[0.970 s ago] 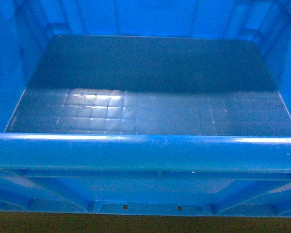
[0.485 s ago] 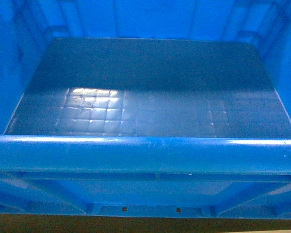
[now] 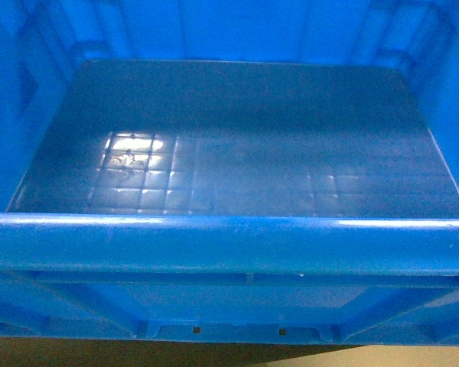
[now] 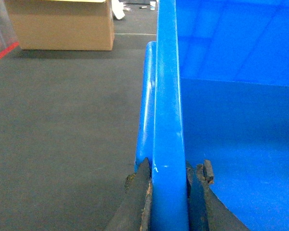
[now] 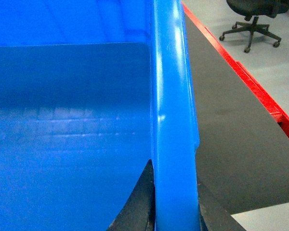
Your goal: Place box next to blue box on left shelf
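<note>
Blue crate (image 3: 229, 245) carried between both arms, filling the head view with its open top upward and its near rim running left to right across the frame; left gripper (image 4: 168, 192) with fingers (image 4: 139, 202) pinching the crate's left wall, one inside and one outside; right gripper (image 5: 176, 202) with fingers (image 5: 142, 202) pinching the right wall likewise; each wall runs straight away from its wrist, so the crate lies between the two arms, neither nearer; dark floor (image 4: 62, 134) below, cardboard carton (image 4: 62, 24) beyond on the left, office chair (image 5: 255, 19) on the right; shelf and second blue box not in view, so the placing direction cannot be judged.
</note>
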{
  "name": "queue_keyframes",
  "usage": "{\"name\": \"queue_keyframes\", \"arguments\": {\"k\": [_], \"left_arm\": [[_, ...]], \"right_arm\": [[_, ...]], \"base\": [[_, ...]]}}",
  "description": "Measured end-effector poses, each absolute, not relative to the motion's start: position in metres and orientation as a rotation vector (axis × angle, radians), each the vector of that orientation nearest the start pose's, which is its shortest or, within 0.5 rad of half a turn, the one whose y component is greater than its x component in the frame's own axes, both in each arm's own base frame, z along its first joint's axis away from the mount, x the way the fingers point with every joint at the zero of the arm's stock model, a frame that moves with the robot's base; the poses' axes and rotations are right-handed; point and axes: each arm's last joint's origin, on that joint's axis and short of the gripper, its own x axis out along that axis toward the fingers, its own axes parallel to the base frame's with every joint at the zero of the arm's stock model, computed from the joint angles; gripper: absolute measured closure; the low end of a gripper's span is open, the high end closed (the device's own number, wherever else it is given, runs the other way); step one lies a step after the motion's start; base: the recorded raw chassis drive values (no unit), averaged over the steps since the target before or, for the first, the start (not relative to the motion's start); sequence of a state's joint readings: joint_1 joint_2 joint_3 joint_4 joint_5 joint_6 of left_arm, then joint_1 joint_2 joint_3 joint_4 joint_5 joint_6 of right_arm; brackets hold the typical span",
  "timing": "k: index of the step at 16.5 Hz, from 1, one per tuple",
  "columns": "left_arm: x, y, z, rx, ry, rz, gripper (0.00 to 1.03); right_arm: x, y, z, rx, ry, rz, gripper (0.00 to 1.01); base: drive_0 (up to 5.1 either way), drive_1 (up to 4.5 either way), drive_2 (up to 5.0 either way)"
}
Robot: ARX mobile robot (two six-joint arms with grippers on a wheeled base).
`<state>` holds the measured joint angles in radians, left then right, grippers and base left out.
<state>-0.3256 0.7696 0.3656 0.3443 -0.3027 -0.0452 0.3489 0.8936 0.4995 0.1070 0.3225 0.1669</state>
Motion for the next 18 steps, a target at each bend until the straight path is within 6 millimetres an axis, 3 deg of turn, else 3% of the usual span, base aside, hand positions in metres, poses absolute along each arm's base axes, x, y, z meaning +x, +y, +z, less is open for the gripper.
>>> {"name": "queue_keyframes", "arguments": {"k": [18], "left_arm": [[0.1681, -0.0477, 0.2404, -0.027, 0.057, -0.022, 0.93]], "right_arm": [[0.1864, 0.058, 0.2437, 0.071, 0.272, 0.003, 0.92]], "base": [[-1.6, -1.58, -1.6]]}}
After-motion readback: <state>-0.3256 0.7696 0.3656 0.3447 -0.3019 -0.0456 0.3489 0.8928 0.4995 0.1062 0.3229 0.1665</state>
